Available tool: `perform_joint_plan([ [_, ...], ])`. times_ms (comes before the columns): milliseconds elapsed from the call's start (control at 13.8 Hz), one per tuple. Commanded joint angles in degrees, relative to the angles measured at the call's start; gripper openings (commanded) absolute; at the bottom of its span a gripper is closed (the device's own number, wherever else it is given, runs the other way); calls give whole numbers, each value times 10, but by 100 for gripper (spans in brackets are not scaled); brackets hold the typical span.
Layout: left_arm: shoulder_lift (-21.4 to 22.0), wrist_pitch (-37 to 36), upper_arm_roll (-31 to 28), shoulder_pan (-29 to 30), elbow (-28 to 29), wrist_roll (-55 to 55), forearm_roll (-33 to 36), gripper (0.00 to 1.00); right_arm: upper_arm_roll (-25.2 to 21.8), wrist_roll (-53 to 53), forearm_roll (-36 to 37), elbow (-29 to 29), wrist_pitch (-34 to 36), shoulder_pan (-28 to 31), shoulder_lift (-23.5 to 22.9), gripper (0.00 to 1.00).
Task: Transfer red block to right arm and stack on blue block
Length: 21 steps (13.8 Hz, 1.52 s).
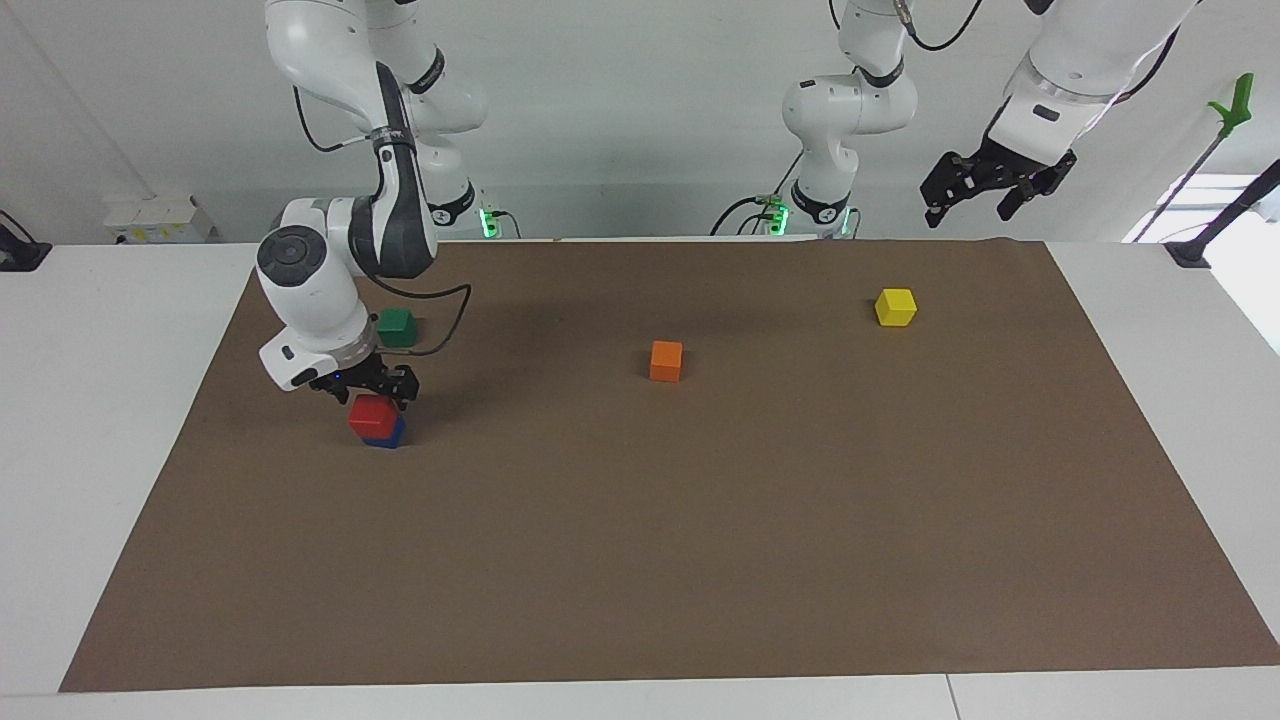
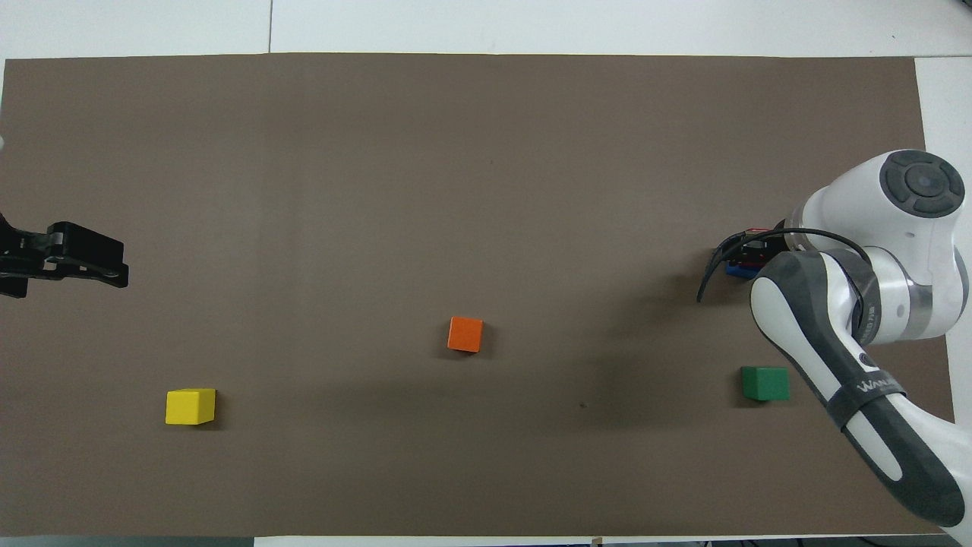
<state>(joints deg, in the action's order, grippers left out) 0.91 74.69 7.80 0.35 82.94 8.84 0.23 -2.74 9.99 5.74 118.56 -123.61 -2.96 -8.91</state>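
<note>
- The red block (image 1: 371, 415) sits on the blue block (image 1: 386, 434), toward the right arm's end of the surface.
- The right claw (image 1: 368, 388) is just above it; it's nearly fully open.
- A crooked lift could topple the stack.
- The left claw (image 1: 985, 190) waits raised, fingers apart, empty.

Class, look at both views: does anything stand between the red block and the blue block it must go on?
Nothing visible does. The red block already sits on the blue block, with the right gripper directly over it. The green block lies nearer the robots, apart. The left gripper waits raised at its own end.
</note>
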Motion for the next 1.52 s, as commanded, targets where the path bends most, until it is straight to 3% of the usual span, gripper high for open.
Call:
perform_joint_plan([
  [0,16,8,-2,2,20,-4,-1,100,5,-8,-8,5,3,9,6,100],
  [361,16,8,-2,1,20,-4,-1,100,2,-86,-8,-38,88,23,56,100],
  [578,16,8,-2,1,20,-4,-1,100,2,-130,-10,-103,175,23,90,100],
  [1084,16,8,-2,1,20,-4,-1,100,0,-134,-47,-267,392,26,110,100],
  [1445,16,8,-2,2,20,-5,-1,100,-3,-158,-88,-317,433,55,112,100],
])
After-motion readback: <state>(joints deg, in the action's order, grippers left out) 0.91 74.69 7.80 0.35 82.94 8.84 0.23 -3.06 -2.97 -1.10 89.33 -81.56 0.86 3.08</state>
